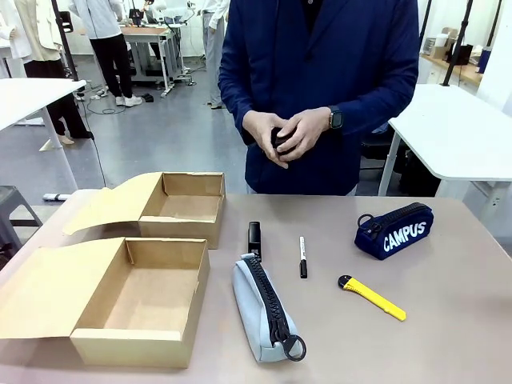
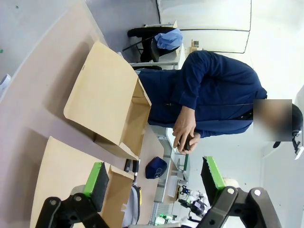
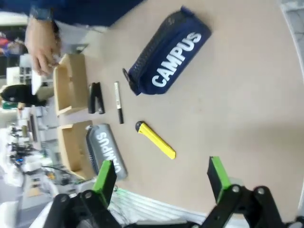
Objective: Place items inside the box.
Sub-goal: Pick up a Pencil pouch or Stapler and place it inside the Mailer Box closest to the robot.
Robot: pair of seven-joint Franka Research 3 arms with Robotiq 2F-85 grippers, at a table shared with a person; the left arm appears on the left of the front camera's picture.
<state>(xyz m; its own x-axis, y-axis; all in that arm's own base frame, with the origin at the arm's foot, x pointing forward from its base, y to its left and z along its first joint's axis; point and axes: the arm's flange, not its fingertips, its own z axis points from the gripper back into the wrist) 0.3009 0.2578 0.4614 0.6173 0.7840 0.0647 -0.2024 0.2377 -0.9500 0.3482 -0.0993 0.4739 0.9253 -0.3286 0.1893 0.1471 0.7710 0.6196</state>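
Knife (image 3: 156, 139), marker (image 3: 118, 102), grey pouch (image 3: 105, 151) and navy pouch (image 3: 168, 52) lie on the tabletop (image 3: 237, 95) ahead of the right claw (image 3: 161, 171), open like the left claw (image 2: 153, 175); a shallow grasp may skid the flat knife away.

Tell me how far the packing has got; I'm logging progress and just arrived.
Nothing is done yet: the near box and far box both stand open and empty. Nothing is in hand: the left pincer and right pincer are open, holding nothing; the person's hands clasp a small dark thing. Left to pack: grey pouch, navy pouch, marker, yellow knife and black clip piece, all lying on the table.
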